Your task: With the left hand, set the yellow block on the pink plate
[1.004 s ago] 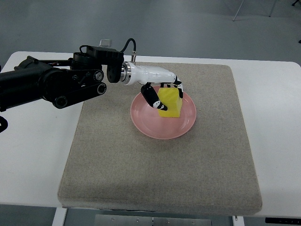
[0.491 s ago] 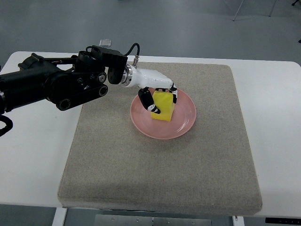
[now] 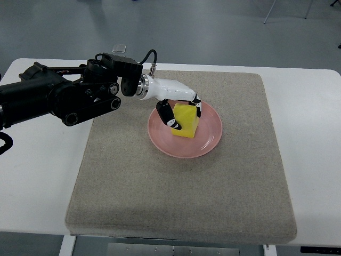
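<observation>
Left robot hand [image 3: 178,106] grips yellow block [image 3: 186,120] (no legible markings) within the rim of pink plate [image 3: 209,141].

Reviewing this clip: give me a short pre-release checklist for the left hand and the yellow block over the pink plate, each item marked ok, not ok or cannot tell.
1. yellow block lies within the rim of the pink plate: ok.
2. Block resting on the plate's surface, not held above it: cannot tell from this steep view.
3. left hand has its fingers around the block, thumb on the near-left side: ok, grasp intact.
4. Plate sits fully on the beige mat, away from its edges: ok.
5. Free path for the hand to draw back to the left: ok, nothing else on the mat.
6. Right arm out of the way: ok, it is not in view.
</observation>
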